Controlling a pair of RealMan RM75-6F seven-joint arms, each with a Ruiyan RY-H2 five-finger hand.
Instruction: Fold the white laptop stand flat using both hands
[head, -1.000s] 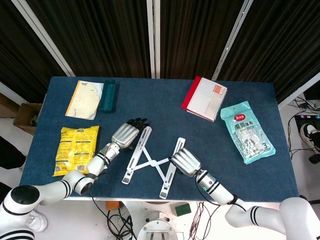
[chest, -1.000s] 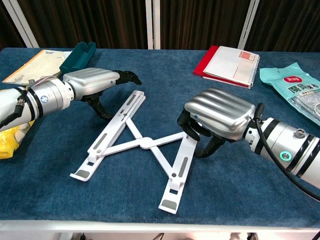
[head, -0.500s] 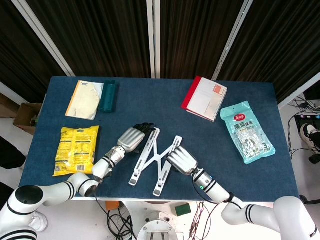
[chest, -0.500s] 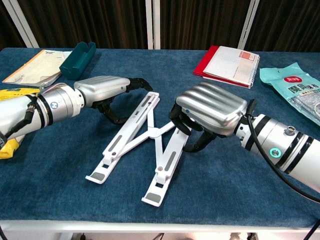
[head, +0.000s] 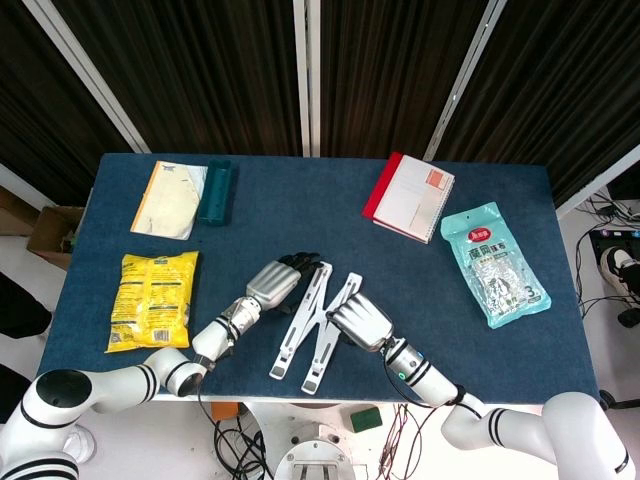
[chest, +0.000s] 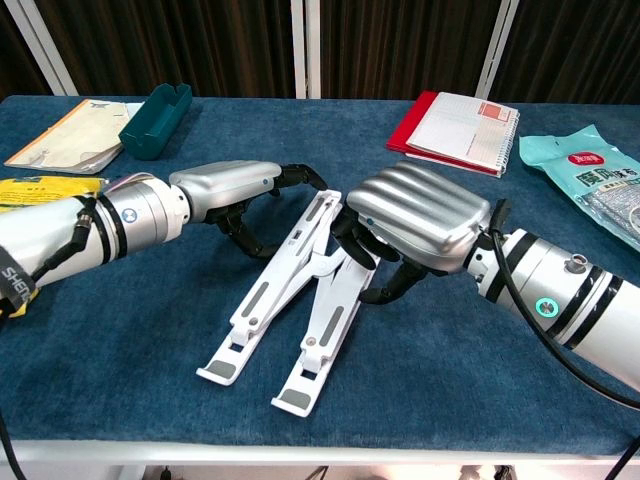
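One white laptop stand (head: 312, 322) sits near the front of a blue table (head: 500, 350), with two robot hands on it: the left hand (head: 273, 283) on one side, the right hand (head: 360, 321) on the other. Beyond the stand lie one red notebook (head: 409, 197), one green tray (head: 216, 191) and one paper booklet (head: 171, 199). Two snack packets complete the count: one yellow (head: 153, 299), one teal (head: 494, 261).

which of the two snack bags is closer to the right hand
The teal bag, at the table's right edge. The yellow bag lies on the far left, beyond the left hand.

White laptop stand (head: 313, 322) (chest: 296, 300): two slotted bars nearly closed, narrow V, lying on table.
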